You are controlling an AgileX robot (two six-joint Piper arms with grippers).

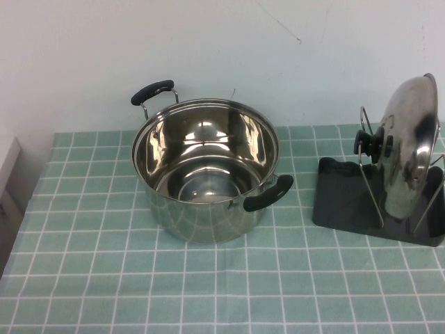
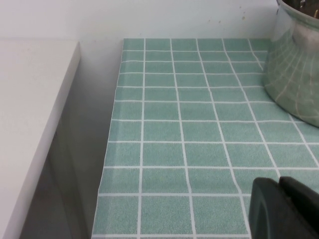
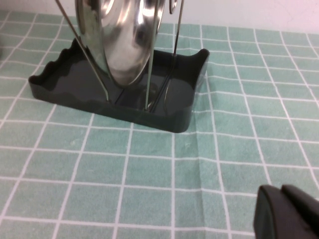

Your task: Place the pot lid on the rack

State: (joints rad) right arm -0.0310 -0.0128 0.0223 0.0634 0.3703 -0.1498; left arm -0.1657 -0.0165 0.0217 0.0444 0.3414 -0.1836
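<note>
Pot lid (image 1: 410, 149): stainless, domed, black knob (image 1: 370, 142) facing the pot; stands on edge in the rack (image 1: 341, 198) at the table's right, leaning between the wire loops (image 1: 366, 163) with its lower rim down in the dark grey tray. The placement reads as finished, since the wires carry it and nothing grips it.

Pot (image 1: 205, 170): deep steel, two black handles, uncovered, centre of the green checked cloth (image 1: 104, 278), well apart from the rack.

Left gripper (image 2: 285, 206): low above the cloth near the table's left edge, the pot's wall just ahead; only the dark finger ends show (they appear pressed together, holding nothing, though the crop makes this uncertain).

Right gripper (image 3: 288, 211): over bare cloth on the near side of the rack, clear of it; the same dark tips, seemingly closed and empty.

Open room: wide bare cloth in front of pot and rack; a white cabinet (image 2: 30, 124) borders the left side, and the rack sits close to the right margin of the high view.
</note>
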